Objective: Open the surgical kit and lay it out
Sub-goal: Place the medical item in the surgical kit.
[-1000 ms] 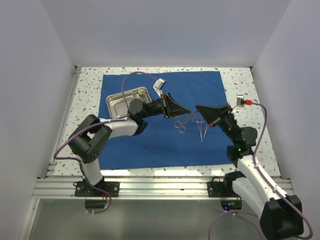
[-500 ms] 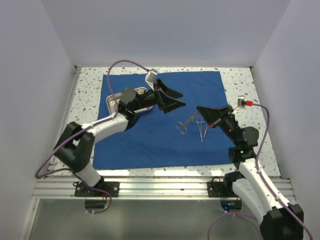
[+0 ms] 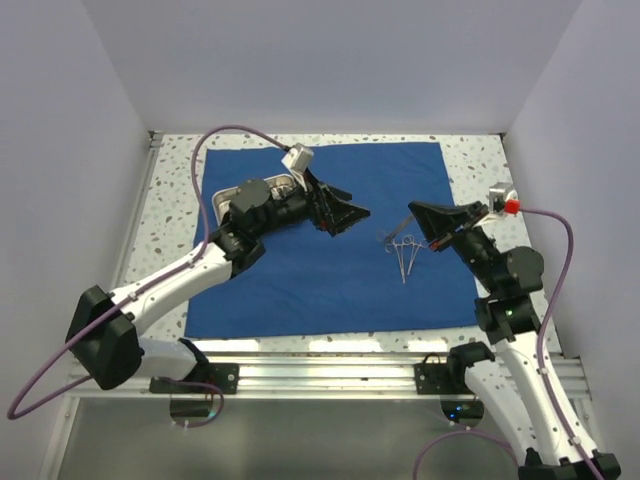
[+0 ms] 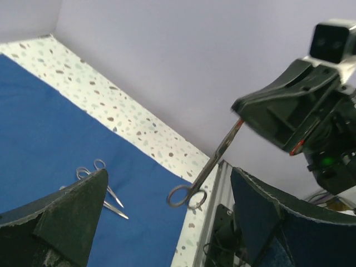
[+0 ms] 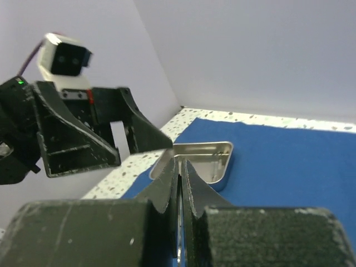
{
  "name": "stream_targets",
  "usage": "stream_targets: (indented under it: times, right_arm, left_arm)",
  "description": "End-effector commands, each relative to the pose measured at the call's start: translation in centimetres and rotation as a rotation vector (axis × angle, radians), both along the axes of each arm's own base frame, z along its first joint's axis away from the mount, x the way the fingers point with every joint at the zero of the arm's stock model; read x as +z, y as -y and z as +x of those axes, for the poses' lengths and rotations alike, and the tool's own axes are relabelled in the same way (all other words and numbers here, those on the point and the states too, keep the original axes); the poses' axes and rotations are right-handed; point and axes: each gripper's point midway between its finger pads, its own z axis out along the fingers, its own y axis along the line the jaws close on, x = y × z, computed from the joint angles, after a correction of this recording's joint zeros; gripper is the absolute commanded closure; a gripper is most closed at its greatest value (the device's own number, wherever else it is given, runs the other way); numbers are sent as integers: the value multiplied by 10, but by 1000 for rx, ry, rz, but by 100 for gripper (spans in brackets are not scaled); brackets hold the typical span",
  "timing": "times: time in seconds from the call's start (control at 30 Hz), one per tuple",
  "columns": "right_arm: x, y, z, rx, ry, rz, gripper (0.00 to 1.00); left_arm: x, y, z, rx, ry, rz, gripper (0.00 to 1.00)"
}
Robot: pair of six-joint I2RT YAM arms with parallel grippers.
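Speckled table (image 3: 175, 200) boxed by pale walls on three sides, w/ metal rail (image 3: 320, 372) along near edge behind both arm bases. Blue cloth (image 3: 300, 290) lies flat over most of the top. Speckled margin shows on all sides, widest outboard of R pincer (image 3: 416, 209), narrow strip at far edge. L pincer (image 3: 350, 217) is up over cloth centre, jaws spread wide, nothing between them. In its own cam (image 4: 168, 173) the fingers frame cloth edge and table margin. Steel tray (image 3: 220, 205) sits behind L pincer on the cloth's far-left corner, mostly hidden by that arm. R wrist cam shows it upright, rim (image 5: 222, 146) inside the cloth edge. R pincer faces L pincer across a modest gap, tips apart. Jaws are clamped (image 5: 179, 178) on the tip of a ring-handled instrument (image 4: 214, 159), which hangs tilted w/ rings lowest, toward L pincer. Can't tell whether rings touch cloth. Pair of instruments (image 3: 405, 258) lies on cloth just under and nearward of R pincer, side by side, rings toward it, well inside the cloth's right edge. Seen also past the L finger (image 4: 111, 192). Open room: broad bare cloth nearward of L pincer to the near edge, and far strip of cloth beyond both pincers.
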Motion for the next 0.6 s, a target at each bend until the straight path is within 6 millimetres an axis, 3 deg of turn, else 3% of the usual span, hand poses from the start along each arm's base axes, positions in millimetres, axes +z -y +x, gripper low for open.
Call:
stream_targets:
  times: [0.0,0.07,0.1,0.17,0.2,0.3,0.43,0.47,0.57]
  right_arm:
    - [14,-2,-2,0,85,-170,100]
    - [19,-14,-10,81,130,-182,100]
    - [20,-19,-14,112,162,-198,100]
    - [22,-25,-18,137,199,-235,100]
    - [21,-28,-19,145,223,-269,100]
    - [17,-46,-24,224,271,-340,100]
    - [-9,-62,-3,201,239,-463,100]
    - [-12,-75,1,223,242,-497,100]
    - [-21,-96,16,206,213,-574,100]
  left_arm:
    - [-25,10,-7,-59,-187,-54,5]
    - [-41,23,-11,-145,-287,-70,5]
    - [-27,26,-16,-203,-326,-146,6]
    - [-34,29,-24,-322,-410,-190,7]
    - [-14,26,-29,-379,-435,-274,7]
    - [2,15,-34,-463,-499,-362,7]
    - [15,-2,-33,-497,-514,-409,5]
    - [17,-3,-34,-507,-510,-412,5]
    - [24,-9,-46,-579,-382,-403,9]
